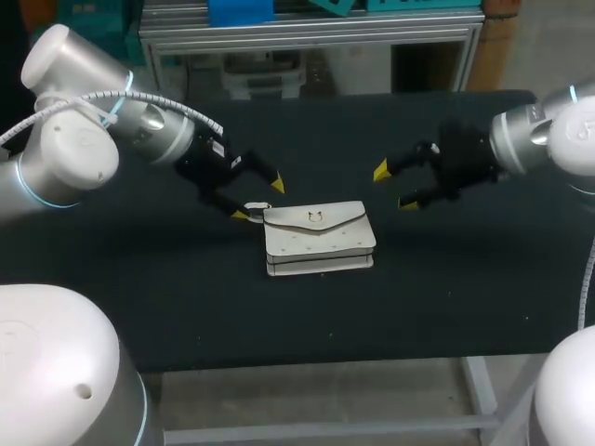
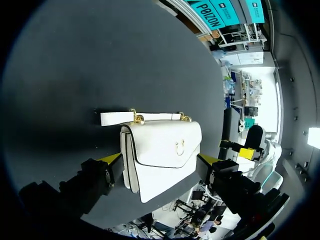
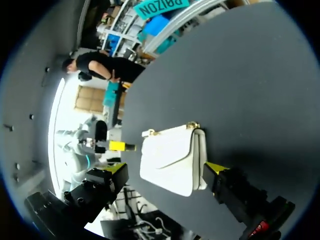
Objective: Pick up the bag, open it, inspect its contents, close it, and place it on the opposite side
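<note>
A black surface (image 1: 446,297) carries everything here. Near its middle lies the white bag (image 1: 319,240), flat on 1 broad face. Its flap is down and the gold clasp (image 1: 314,219) faces up, so it looks closed. A short white strap (image 2: 117,118) with gold rings lies along the bag's top edge, where the flap folds over.

The left tool (image 1: 258,201) sits just beside the bag's end on the left arm's side, its 2 fingers spread and pinching nothing. The nearer yellow tip is right at the bag's corner, and I cannot tell whether it touches. In the left wrist view the bag lies ahead of the gap between the fingers. The right tool (image 1: 394,187) hangs on the other side, near the bag but apart from it, also spread wide and holding nothing.

By my judgement the pick-up is not yet done, and 3 things could go wrong:
- Closing on the thin strap alone could let the bag swing or slip free.
- A tip pressing the corner could shove the flat bag across the surface instead of getting under it.
- A grip across the flap would clamp shut the very part that must open.
</note>
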`<action>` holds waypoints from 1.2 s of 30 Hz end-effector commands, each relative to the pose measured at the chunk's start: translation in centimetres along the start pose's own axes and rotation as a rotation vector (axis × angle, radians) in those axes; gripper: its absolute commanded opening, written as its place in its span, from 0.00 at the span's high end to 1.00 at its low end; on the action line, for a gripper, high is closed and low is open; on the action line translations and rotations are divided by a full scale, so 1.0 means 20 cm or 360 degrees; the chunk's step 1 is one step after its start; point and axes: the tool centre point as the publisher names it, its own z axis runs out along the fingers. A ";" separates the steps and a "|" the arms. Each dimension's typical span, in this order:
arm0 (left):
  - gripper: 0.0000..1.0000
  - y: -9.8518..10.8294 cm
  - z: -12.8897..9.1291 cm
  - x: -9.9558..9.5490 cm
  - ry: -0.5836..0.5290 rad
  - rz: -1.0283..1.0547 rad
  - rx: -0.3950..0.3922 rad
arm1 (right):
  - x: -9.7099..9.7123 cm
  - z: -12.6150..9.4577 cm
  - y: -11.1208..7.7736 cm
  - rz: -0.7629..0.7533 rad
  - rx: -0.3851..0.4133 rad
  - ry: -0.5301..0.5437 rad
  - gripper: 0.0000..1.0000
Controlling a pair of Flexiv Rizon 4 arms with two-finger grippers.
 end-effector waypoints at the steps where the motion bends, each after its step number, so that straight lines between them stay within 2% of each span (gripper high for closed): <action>1: 0.00 -0.06 0.04 -0.03 0.0031 0.0000 -0.0097 | -0.04 0.03 0.07 0.0142 0.0226 0.0143 0.00; 8: 0.01 -0.05 0.06 -0.08 0.0096 -0.0023 -0.0187 | -0.03 0.11 0.06 0.0245 0.0280 0.0118 0.00; 12: 0.09 -0.03 0.08 -0.10 0.0125 -0.0024 -0.0226 | -0.04 0.15 0.04 0.0310 0.0277 0.0110 0.00; 15: 0.09 -0.01 0.09 -0.12 0.0133 -0.0017 -0.0233 | -0.05 0.17 0.02 0.0356 0.0277 0.0103 0.00; 18: 0.19 0.01 0.09 -0.13 0.0156 -0.0006 -0.0264 | -0.06 0.20 0.00 0.0390 0.0265 0.0089 0.00; 27: 0.28 0.04 0.14 -0.13 0.0202 0.0013 -0.0337 | -0.14 0.31 -0.02 0.0449 0.0255 0.0124 0.00; 29: 0.32 0.04 0.15 -0.13 0.0208 0.0014 -0.0347 | -0.14 0.33 -0.02 0.0455 0.0257 0.0137 0.04; 34: 0.42 0.04 0.17 -0.14 0.0244 0.0010 -0.0372 | -0.14 0.37 -0.01 0.0448 0.0242 0.0167 0.23; 36: 0.46 0.04 0.18 -0.14 0.0260 0.0015 -0.0382 | -0.13 0.38 0.00 0.0443 0.0243 0.0178 0.40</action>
